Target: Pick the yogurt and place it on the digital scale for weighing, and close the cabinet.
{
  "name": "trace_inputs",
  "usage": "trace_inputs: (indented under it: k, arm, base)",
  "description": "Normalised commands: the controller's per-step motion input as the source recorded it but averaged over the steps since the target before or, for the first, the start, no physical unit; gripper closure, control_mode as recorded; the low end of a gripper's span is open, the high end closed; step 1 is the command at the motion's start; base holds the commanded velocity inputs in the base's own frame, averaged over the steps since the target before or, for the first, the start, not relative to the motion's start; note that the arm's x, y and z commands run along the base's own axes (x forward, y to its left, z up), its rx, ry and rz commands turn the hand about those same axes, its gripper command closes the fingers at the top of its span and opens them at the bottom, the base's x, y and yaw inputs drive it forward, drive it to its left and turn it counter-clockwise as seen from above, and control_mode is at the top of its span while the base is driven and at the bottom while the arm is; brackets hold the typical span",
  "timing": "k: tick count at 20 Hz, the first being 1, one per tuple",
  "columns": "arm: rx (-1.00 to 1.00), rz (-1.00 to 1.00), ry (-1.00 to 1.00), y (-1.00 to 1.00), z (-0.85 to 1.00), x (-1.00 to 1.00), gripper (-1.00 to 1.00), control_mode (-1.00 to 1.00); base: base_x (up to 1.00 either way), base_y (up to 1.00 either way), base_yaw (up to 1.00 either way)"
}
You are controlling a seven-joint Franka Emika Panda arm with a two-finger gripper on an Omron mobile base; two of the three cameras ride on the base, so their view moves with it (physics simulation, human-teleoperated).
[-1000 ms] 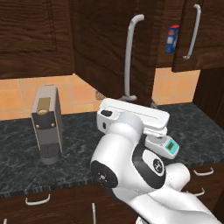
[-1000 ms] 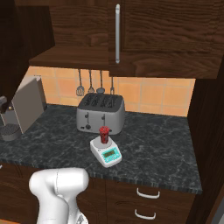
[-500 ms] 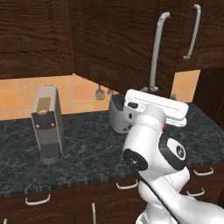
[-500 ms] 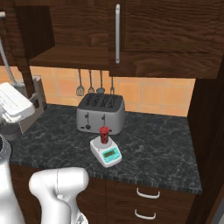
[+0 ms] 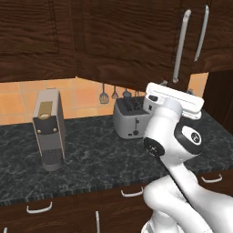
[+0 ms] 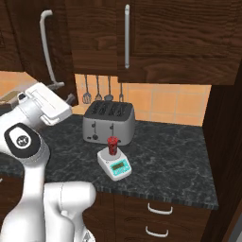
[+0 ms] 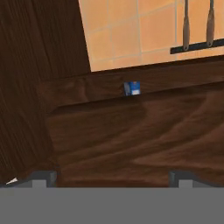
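Observation:
The dark red yogurt (image 6: 112, 145) stands upright on the small white digital scale (image 6: 116, 163), on the counter in front of the toaster. The cabinet's left door (image 6: 33, 71) hangs partly open, its pale bar handle (image 6: 46, 47) facing out; the right door (image 6: 156, 38) is shut. From the other side the same open door (image 5: 132, 41) slants above the toaster. My gripper (image 6: 71, 99) is raised at the door's lower part, open and holding nothing. In the hand view the open gripper (image 7: 111, 177) faces dark wood (image 7: 140, 131) very close; I cannot tell if it touches.
A silver toaster (image 6: 108, 122) sits at the back of the black stone counter (image 6: 170, 160). A grey coffee machine (image 5: 49, 129) stands at the left. Utensils (image 6: 98, 90) hang on the orange tiled wall. A small blue box (image 7: 131, 88) shows past the door's edge.
The cabinet's left door has swung further toward shut, and my arm has risen and swept right along with it. Yogurt and scale have not moved. The gripper stayed open.

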Motion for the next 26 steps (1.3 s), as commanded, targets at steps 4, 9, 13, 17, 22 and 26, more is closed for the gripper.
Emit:
trace_inputs:
  k: [4, 9, 13, 17, 22, 26]
  arm:
    - [0.03, -0.05, -0.15, -0.88, 0.0, 0.55, -1.0, -1.0]
    - [0.01, -0.09, -0.09, -0.68, 0.0, 0.87, -1.0, -1.0]
    - [0.04, -0.08, -0.05, -0.77, 0.0, 0.93, -1.0, -1.0]
    - [0.06, -0.06, -0.05, -0.83, 0.0, 0.88, -1.0, -1.0]
    - [0.03, -0.01, -0.04, -0.64, -0.11, 0.79, -1.0, -1.0]
    - [0.0, 0.0, -0.02, -0.13, -0.23, 0.88, -1.0, -1.0]
  base:
    - [0.0, 0.0, 0.0]
    - [0.0, 0.0, 0.0]
    - [0.0, 0.0, 0.0]
    - [0.0, 0.0, 0.0]
    - [0.0, 0.0, 0.0]
    - [0.0, 0.0, 0.0]
